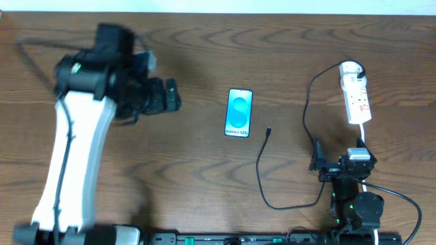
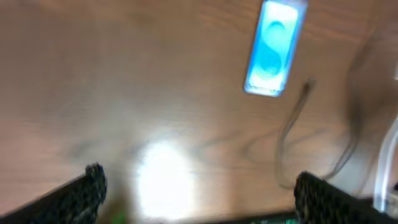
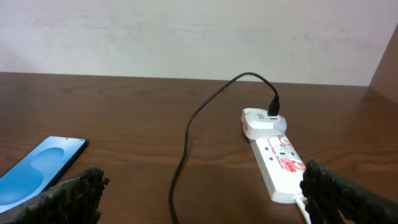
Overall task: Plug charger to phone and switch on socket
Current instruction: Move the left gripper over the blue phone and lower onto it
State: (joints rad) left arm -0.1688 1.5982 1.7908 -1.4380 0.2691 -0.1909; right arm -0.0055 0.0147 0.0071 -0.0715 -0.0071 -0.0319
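The phone (image 1: 239, 113) lies flat mid-table, its blue screen up; it also shows as the phone (image 2: 273, 53) and the phone (image 3: 34, 171). The charger (image 1: 261, 170) is a thin black cable, its loose tip just right of the phone and its other end plugged into the round end of the socket (image 1: 356, 95). Seen from the right wrist, the charger (image 3: 186, 137) runs up to the socket (image 3: 280, 162). My left gripper (image 1: 170, 95) hovers open left of the phone, the left gripper (image 2: 199, 180) holding nothing. My right gripper (image 1: 337, 163) stands open and empty just short of the socket's near end, as the right gripper (image 3: 202, 177) shows.
A white cord (image 1: 395, 194) leaves the socket's near end toward the right arm's base. In the blurred left wrist view the charger (image 2: 292, 124) curves beside the phone. A pale wall (image 3: 199, 31) rises behind the table's far edge.
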